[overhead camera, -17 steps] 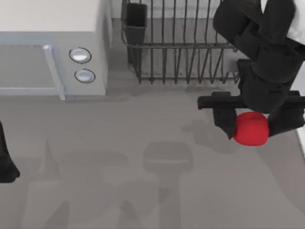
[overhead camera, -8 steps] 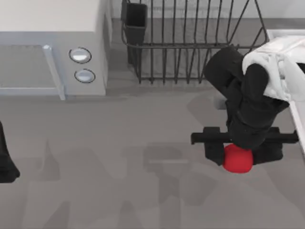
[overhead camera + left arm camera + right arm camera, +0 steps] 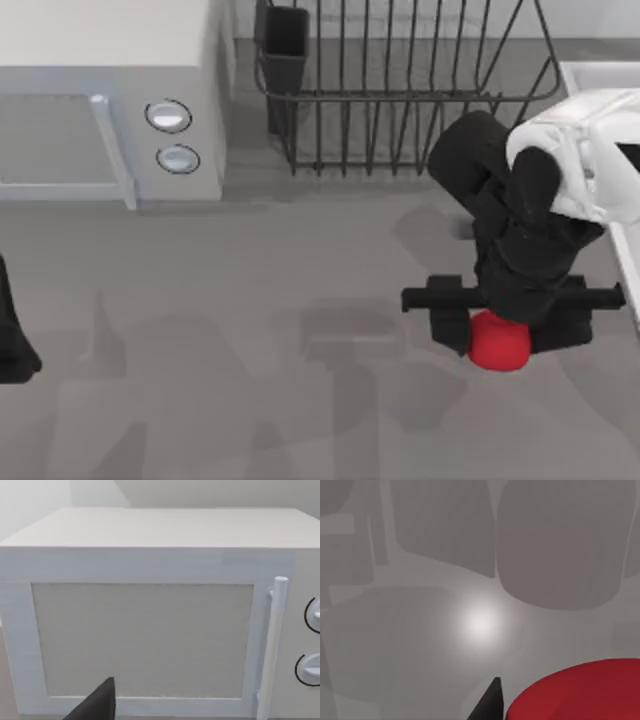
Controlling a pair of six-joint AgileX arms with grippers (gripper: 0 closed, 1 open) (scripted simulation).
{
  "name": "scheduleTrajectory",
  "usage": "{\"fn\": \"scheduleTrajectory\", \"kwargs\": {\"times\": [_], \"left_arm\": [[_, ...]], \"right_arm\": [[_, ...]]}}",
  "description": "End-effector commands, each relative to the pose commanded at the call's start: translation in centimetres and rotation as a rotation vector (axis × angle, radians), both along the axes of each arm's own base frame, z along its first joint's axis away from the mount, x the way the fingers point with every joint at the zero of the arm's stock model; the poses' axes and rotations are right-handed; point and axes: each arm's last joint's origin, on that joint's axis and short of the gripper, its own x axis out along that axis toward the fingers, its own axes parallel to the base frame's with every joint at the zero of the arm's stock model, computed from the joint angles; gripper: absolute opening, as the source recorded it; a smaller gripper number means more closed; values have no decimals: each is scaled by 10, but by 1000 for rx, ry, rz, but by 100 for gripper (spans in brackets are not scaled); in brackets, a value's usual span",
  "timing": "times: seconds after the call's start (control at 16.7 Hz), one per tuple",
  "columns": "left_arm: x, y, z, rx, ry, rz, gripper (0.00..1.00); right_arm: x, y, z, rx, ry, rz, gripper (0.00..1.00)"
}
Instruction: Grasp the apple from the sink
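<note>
1. Fingers of my right gripper (image 3: 499, 330) stand either side of the small, smooth, bright red apple (image 3: 499, 341) and hold it between them, over the grey table (image 3: 250, 300) toward its right side.
2. From the right wrist view I see the apple (image 3: 580, 692) close up beside one black fingertip (image 3: 490, 705), with shadowed grey table surface behind.
3. I see the light grey-white sink, a strip of pale raised rim (image 3: 625, 260), at the table's right edge, just beside the right arm; the apple is out over the table, not in the basin.
4. My left gripper (image 3: 12, 335) sits parked at the table's left edge; I cannot tell how its fingers stand.
5. Behind, a white box-shaped microwave (image 3: 110, 100) stands at left, with a dark wire dish rack (image 3: 400, 90) beside it.
6. The left wrist view faces the microwave's door (image 3: 145, 640).
</note>
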Motion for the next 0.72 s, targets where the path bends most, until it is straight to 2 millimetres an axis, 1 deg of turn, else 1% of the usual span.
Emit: {"fn": "scheduleTrajectory", "kwargs": {"times": [0.66,0.72], "left_arm": [[0,0,0,0,0,0,100],[0,0,0,0,0,0,100]], "right_arm": [[0,0,0,0,0,0,98],[0,0,0,0,0,0,100]]}}
